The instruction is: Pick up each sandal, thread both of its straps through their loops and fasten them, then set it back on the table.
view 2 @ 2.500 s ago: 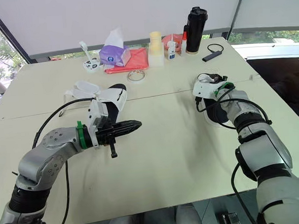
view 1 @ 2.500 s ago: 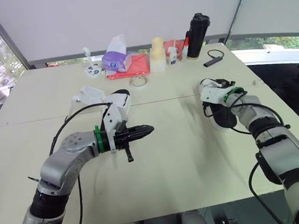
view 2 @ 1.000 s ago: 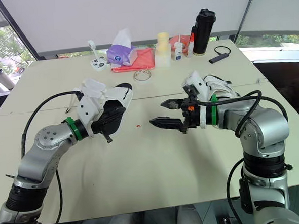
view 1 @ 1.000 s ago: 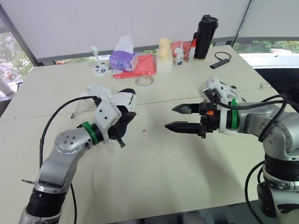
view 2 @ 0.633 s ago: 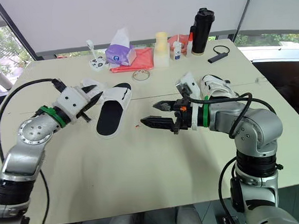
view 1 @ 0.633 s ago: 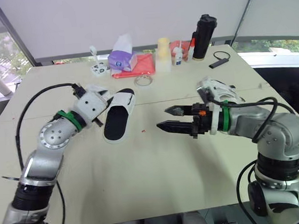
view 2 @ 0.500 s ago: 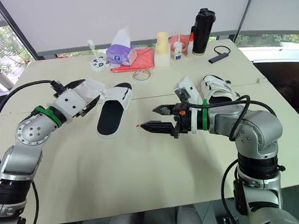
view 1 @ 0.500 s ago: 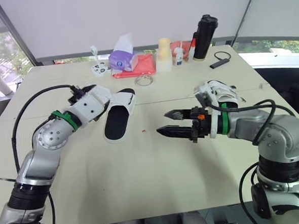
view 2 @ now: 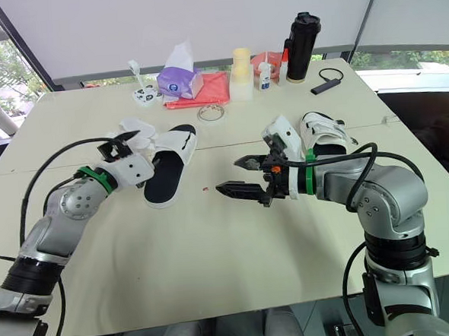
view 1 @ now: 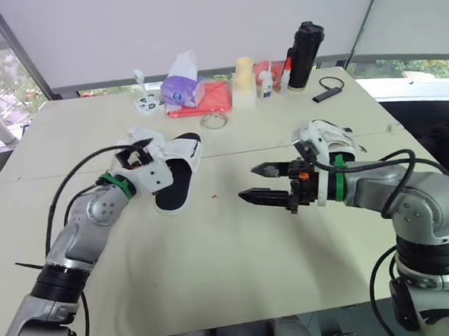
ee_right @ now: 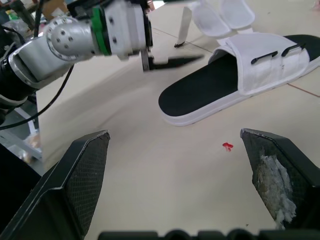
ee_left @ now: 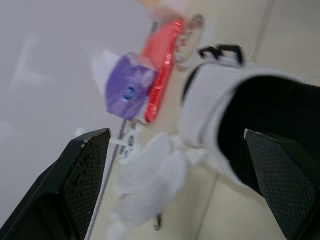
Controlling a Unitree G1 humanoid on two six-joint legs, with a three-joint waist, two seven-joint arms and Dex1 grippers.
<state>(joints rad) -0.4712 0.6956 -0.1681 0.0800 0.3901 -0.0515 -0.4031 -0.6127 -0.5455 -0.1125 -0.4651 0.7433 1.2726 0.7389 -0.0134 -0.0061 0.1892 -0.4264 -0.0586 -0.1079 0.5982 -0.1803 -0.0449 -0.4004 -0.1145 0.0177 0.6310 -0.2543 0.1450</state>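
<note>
- I count two sandals: left sandal (view 1: 174, 188), right sandal (view 1: 325, 137).
- One tissue pack (view 1: 180, 88).
- One red cloth (view 1: 209, 98).
- One black flask (view 1: 299, 45).
- One tape roll (view 1: 215, 121).
- One small bottle (view 1: 266, 82).
- One cream container (view 1: 243, 83).
- One black dongle (view 1: 320, 93).

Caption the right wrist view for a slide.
Open right gripper faces a white sandal on the table, left gripper beside it.

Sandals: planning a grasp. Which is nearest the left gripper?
The left sandal, black footbed exposed, beside the left gripper; the other sandal lies behind the right arm.
</note>
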